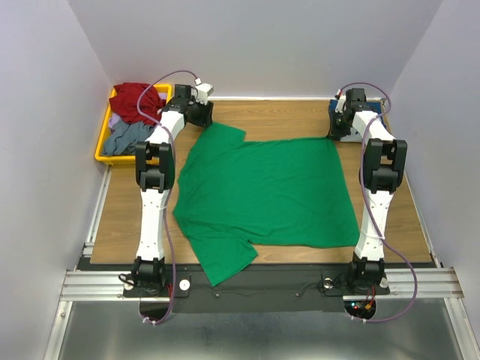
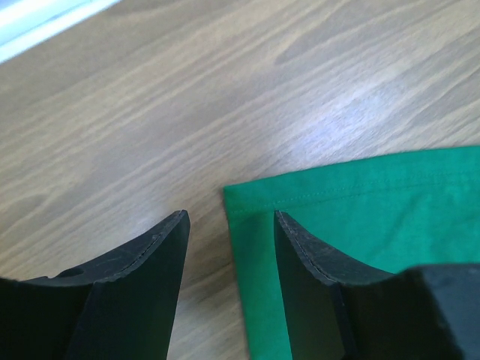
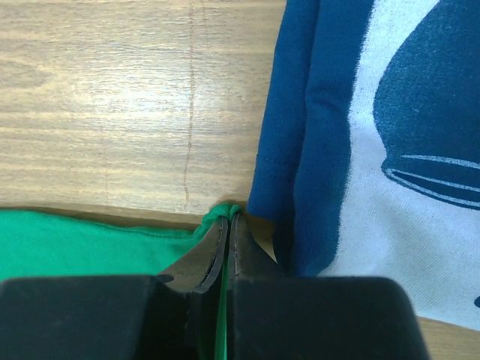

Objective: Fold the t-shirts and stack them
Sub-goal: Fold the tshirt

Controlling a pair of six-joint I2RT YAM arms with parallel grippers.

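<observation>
Green t-shirt [image 1: 266, 191] lies flat, right hand [image 3: 227, 223] pinching its far corner.

Two shirts lie on one table [image 1: 124, 225]: one green shirt [image 1: 266, 191] and one navy shirt [image 3: 300, 112]. One yellow bin [image 1: 100, 146] holds a heap in which one red piece [image 1: 135, 101] and one grey piece [image 1: 127, 139] can be told apart. Two arms stand at the near edge, one left arm [image 1: 154, 191] and one right arm [image 1: 375, 195].
</observation>
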